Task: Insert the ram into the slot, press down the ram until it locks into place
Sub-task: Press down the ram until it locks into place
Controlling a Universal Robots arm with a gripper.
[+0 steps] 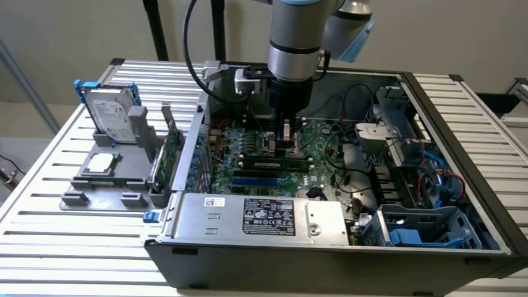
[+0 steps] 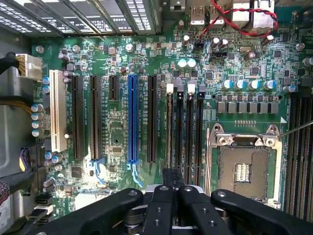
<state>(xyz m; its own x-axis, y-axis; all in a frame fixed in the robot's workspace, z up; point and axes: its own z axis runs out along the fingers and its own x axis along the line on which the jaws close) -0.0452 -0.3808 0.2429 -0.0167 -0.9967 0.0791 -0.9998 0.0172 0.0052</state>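
Pincer (image 1: pixel 286 143): I read it as closed on nothing, low inside the PC case (image 1: pixel 462 111).
Ram: upright near the fingers (image 2: pixel 161 215), lower edge in the row of four black slots.
Slot (image 2: pixel 179 127): beside the blue socket (image 2: pixel 131 120); has the ram in it.
Progress: I judge insertion underway, not seated; press + lock left.
Hidden: ram's contact edge masked by slot; latch state hard to tell.

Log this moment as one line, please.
hand low over slots | ram set in one, by hand | latched: cannot tell
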